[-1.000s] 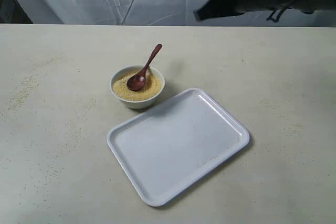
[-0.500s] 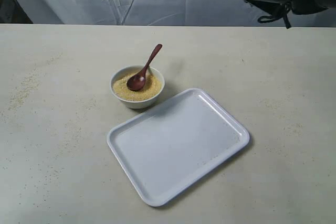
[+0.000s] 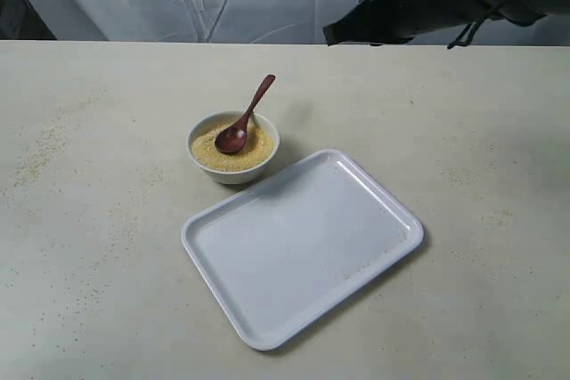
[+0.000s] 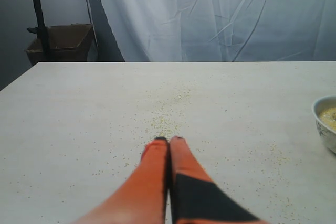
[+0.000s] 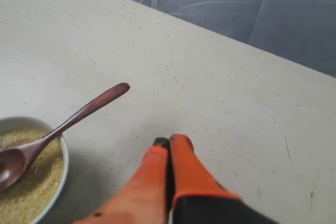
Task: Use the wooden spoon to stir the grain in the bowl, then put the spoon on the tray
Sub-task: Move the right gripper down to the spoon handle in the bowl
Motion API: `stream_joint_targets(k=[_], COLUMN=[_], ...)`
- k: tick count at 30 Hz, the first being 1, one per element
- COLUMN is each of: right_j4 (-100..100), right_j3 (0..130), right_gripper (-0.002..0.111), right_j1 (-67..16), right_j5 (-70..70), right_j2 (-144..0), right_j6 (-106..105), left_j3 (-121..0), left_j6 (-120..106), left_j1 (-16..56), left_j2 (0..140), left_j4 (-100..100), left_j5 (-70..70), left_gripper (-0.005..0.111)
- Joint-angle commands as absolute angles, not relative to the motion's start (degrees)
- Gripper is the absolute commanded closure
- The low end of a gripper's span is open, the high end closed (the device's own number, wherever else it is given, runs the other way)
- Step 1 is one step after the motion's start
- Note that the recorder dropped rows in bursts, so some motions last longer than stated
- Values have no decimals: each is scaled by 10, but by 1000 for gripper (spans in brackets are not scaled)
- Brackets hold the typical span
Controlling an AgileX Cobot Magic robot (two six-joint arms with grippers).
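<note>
Nearest: large flat white rectangular tray (image 3: 303,246), rounded corners, low rim, lying askew on pale grey table (image 3: 107,246). Nothing on it.

Just beyond tray's far-left corner: small round white bowl (image 3: 233,174), filled with fine golden-yellow grain (image 3: 233,157).

Dark reddish-brown glossy wooden spoon (image 3: 247,117): oval head resting on grain, slim handle leaning over bowl's far rim.

Right gripper (image 5: 169,141): orange fingers pressed together, holding nothing, in air near handle tip, apart from it.

Left gripper (image 4: 169,140): fingers pressed together, empty, above table strewn with loose granules.
</note>
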State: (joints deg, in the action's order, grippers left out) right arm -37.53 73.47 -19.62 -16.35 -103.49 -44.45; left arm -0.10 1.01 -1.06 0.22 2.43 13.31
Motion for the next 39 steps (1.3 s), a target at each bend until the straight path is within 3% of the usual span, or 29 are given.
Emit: stream_joint_targets(k=[1, 9, 17, 22, 25, 29, 32, 39], right_j4=[-326, -71, -98, -193, -56, 282, 415, 660], right_j3=[738, 702, 577, 561, 561, 572, 618, 757], right_gripper=[109, 109, 109, 109, 109, 109, 109, 108], right_j1=[-195, -208, -217, -212, -195, -148, -120, -109], right_j5=[-187, -4, 394, 359, 333, 492, 548, 547], right_j2=[-1029, -1029, -1029, -1043, -1068, -1145, -1212, -1318], right_j6=[-444, 78, 127, 186, 348, 699, 877, 1086], left_j3=[0, 0, 0, 0, 0, 0, 0, 0], left_j6=[10, 10, 10, 10, 10, 10, 10, 10], left_j1=[-12, -12, -12, -12, -12, -12, -12, -12], left_j2=[0, 0, 0, 0, 0, 0, 0, 0], left_j4=[26, 26, 26, 26, 26, 26, 26, 26], left_j5=[132, 132, 132, 132, 132, 132, 132, 132], left_gripper=[107, 107, 107, 107, 107, 107, 107, 107])
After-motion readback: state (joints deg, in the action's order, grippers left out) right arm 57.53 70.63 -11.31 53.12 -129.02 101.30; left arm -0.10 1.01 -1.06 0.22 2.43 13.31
